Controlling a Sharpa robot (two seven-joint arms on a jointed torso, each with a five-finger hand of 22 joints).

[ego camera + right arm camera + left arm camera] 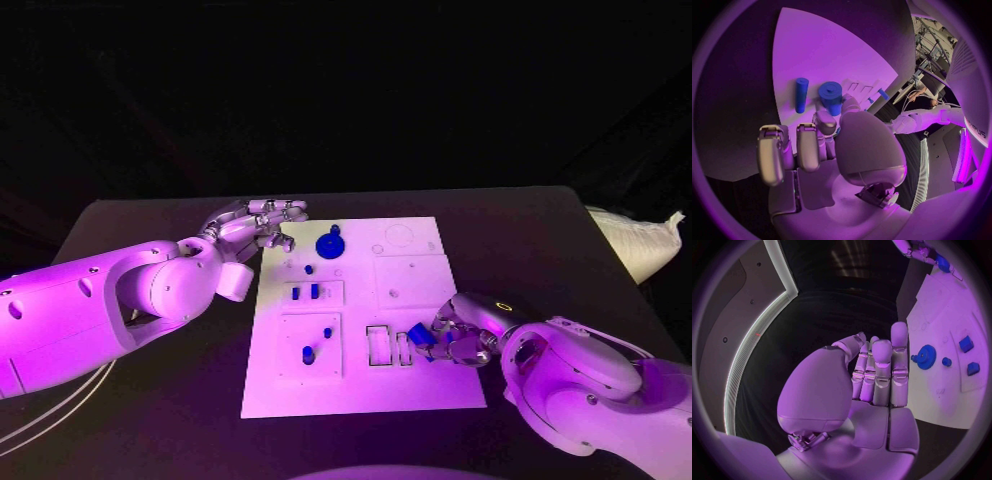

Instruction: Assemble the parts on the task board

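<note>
Task board point(433, 385): white plate at mid-table; bare black table point(144, 225) on all sides.
Left hand point(257, 224): at the board's far left edge, fingers straight and together, holding nothing.
Right hand point(459, 338): over the board's right near part, fingers pinching a blue cylindrical part point(831, 95).
Blue gear point(332, 244): on the board's far left area, near the left hand.
Recesses: small blue parts point(307, 293) sit in the left panels; a blue rod point(801, 94) lies beside the held part.
White bag point(632, 240): at the table's right edge.

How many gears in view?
1: the gear lies at the board's far end, near the left robot hand. The right robot hand, holding a blue part, may hide another.
</note>
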